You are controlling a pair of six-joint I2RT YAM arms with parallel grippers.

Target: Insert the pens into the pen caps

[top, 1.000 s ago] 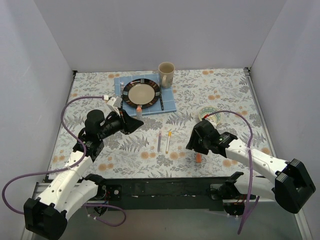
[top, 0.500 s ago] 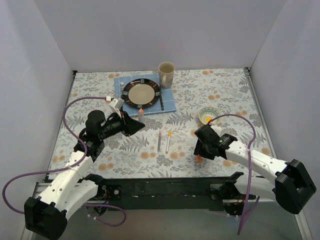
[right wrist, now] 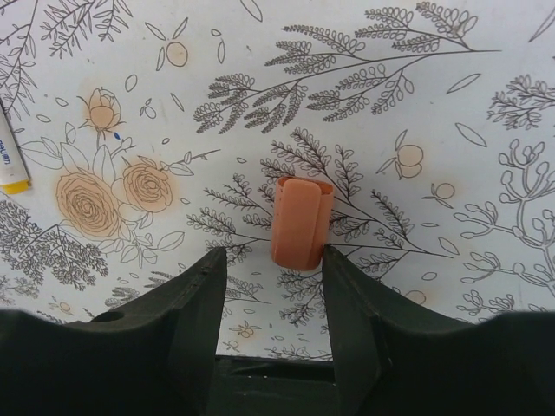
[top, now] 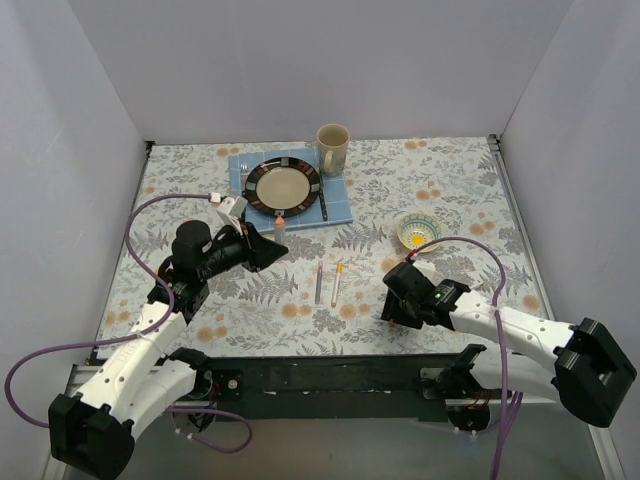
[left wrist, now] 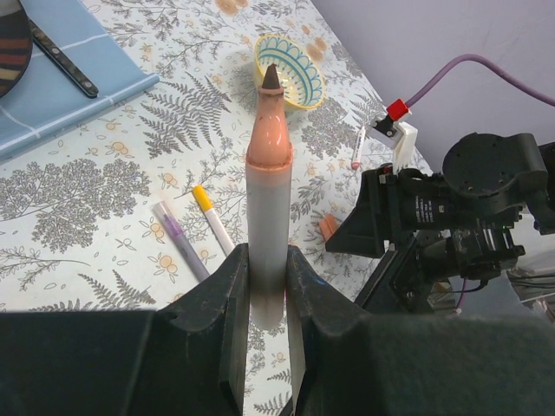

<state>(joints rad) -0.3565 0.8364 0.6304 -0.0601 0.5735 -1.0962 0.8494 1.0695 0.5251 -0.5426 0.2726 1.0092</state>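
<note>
Orange cap [right wrist: 301, 223] on table [right wrist: 434, 104], near bowl [top: 403, 232]

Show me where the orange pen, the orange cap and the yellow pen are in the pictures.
orange pen [left wrist: 268, 195], left wrist view, on its whitish barrel.
orange cap [right wrist: 301, 224], right wrist view, middle of its side.
yellow pen [left wrist: 216, 225], left wrist view, on its white barrel.
</note>
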